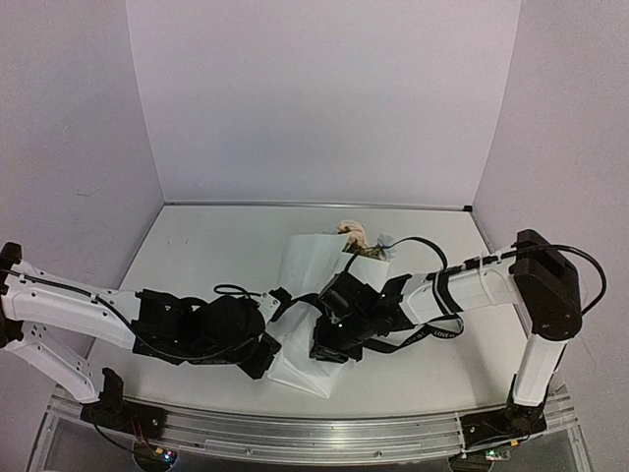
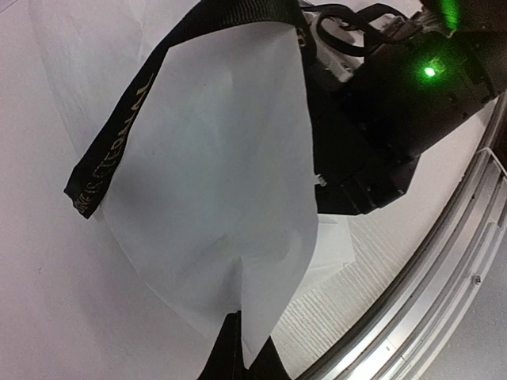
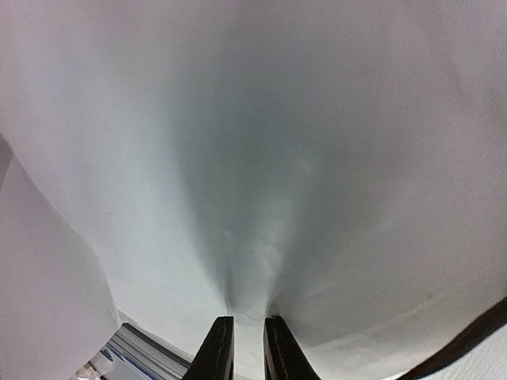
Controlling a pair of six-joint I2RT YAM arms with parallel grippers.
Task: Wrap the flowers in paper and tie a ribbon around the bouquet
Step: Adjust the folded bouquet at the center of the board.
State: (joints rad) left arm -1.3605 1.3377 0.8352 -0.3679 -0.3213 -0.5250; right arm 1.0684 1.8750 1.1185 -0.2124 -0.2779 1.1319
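The paper (image 1: 305, 264) is thin, light and floppy, so it can crease or tear. It sits mid-frame, with the flowers (image 1: 359, 234) at its far end. The left claw (image 2: 245, 355) is clenched on its bottom corner. The right claw (image 3: 247, 336) pinches a fold. The soft ribbon (image 2: 119, 134) drapes along one paper edge. The surface (image 1: 197, 256) has open room at the upper left, and its near edge is close.

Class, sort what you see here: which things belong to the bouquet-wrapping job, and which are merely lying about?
Belong to the job:
flowers
paper, pinched by the left end effector and the right end effector
ribbon

Merely about:
black cable
aluminium rail
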